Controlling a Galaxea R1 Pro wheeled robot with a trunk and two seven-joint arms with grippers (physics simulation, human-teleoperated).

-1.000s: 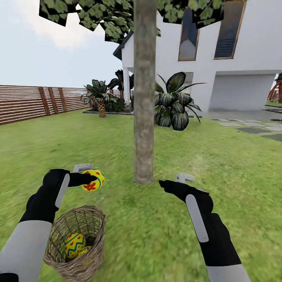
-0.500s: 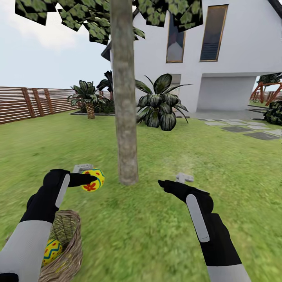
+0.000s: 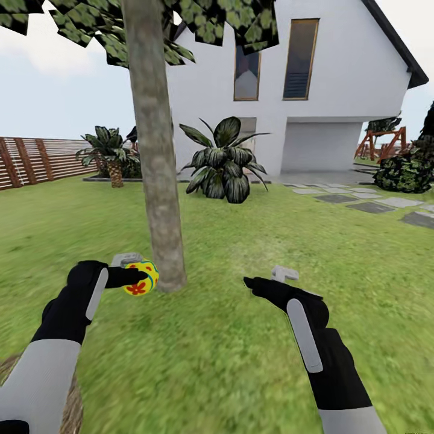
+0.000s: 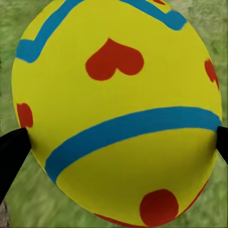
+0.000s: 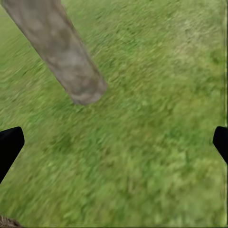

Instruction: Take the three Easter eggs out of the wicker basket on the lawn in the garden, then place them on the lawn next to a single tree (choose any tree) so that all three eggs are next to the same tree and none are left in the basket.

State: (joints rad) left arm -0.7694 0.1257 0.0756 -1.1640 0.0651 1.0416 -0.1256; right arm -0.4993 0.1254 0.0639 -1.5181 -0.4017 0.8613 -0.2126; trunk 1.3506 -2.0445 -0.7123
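Note:
My left gripper (image 3: pixel 135 270) is shut on one Easter egg (image 3: pixel 143 280), yellow with blue bands and red marks, held above the lawn (image 3: pixel 229 241) just left of the tree (image 3: pixel 158 181) trunk's base. In the left wrist view the egg (image 4: pixel 118 95) sits between two black fingertips (image 4: pixel 12 147). A sliver of the wicker basket (image 3: pixel 75 408) peeks out beside my left forearm at the bottom left; its inside is hidden. My right gripper (image 3: pixel 266 279) hangs open and empty over grass right of the trunk. The right wrist view shows the tree (image 5: pixel 61 47) base and the lawn (image 5: pixel 156 142).
A dark broad-leaved plant (image 3: pixel 223 163) stands behind the tree before the white house (image 3: pixel 325 108). Grey stepping stones (image 3: pixel 367 205) run at the right, with a shrub (image 3: pixel 407 172) beyond. A slatted wooden fence (image 3: pixel 30 161) bounds the left. Open grass stretches around the trunk.
The camera has swung right, so the tree, house and basket slid left in the picture and the basket is nearly out of frame. Both arms keep their pose; the egg stays gripped.

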